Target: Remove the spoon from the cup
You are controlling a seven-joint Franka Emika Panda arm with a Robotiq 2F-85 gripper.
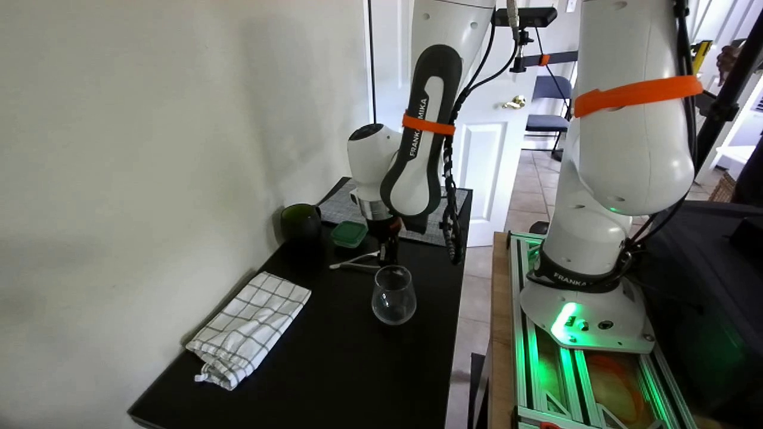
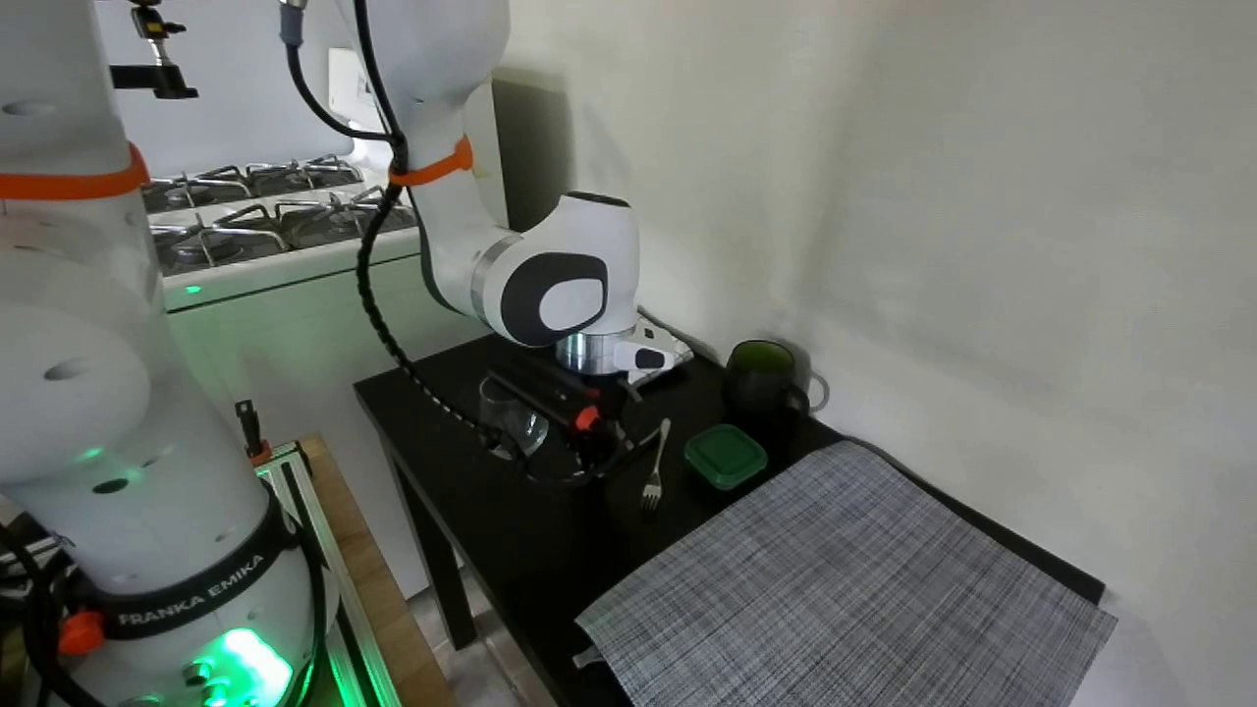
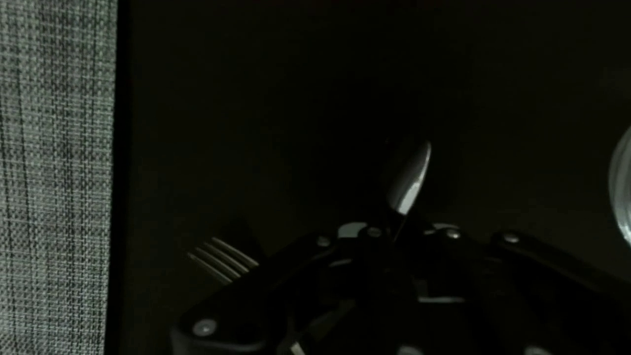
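Note:
The silvery spoon (image 3: 410, 180) is outside the clear glass (image 1: 394, 301). In the wrist view its bowl sticks out past the fingertips, and its thin neck runs down between them. My gripper (image 3: 411, 236) appears shut on the spoon; the picture there is very dark. The rest of the handle is mostly hidden by the fingers. The gripper (image 1: 388, 255) is low over the black table, just behind the glass. Whether the spoon touches the table cannot be told. The glass stands upright with nothing seen in it; its rim shows at the right of the wrist view (image 3: 621, 187).
A fork (image 2: 655, 471) lies beside the gripper, its tines (image 3: 224, 259) left of the fingers. A green lidded box (image 2: 725, 457) and a dark mug (image 2: 761, 385) stand near the wall. A grey placemat (image 2: 864, 579) covers one table end. A checked cloth (image 1: 253, 325) lies by the wall.

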